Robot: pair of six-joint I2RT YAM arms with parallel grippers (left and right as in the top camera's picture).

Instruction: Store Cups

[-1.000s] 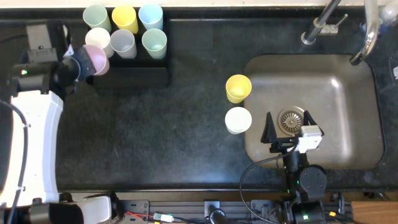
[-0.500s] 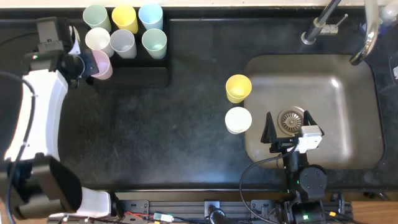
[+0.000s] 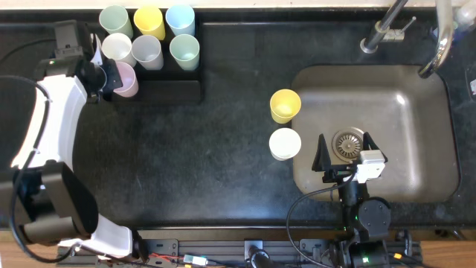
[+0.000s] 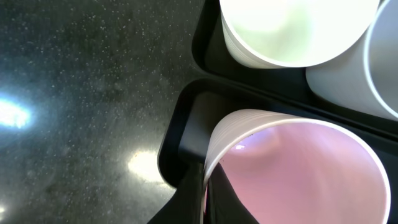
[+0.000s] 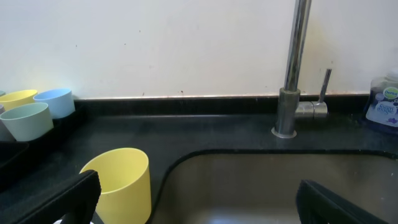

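A pink cup (image 3: pixel 126 79) stands upright in the front-left slot of the black tray (image 3: pixel 171 91), and my left gripper (image 3: pixel 108 79) is shut on its left wall. In the left wrist view a dark finger (image 4: pixel 214 200) presses the rim of the pink cup (image 4: pixel 298 168), with a white cup (image 4: pixel 292 31) in the slot behind. Several other cups fill the tray's back rows. A yellow cup (image 3: pixel 285 105) and a white cup (image 3: pixel 284 144) stand on the counter by the sink's left edge. My right gripper (image 3: pixel 343 146) hangs open over the sink, to the right of the yellow cup (image 5: pixel 121 180).
The steel sink (image 3: pixel 416 97) takes up the right side, with the tap (image 3: pixel 387 30) behind it and a soap bottle (image 5: pixel 382 99) at the far right. The dark counter (image 3: pixel 186 164) spreads between tray and sink. A wall runs along the back.
My left gripper has swung the pink cup from a tilt at the tray's left edge to upright in the front-left slot. The right arm has kept still.
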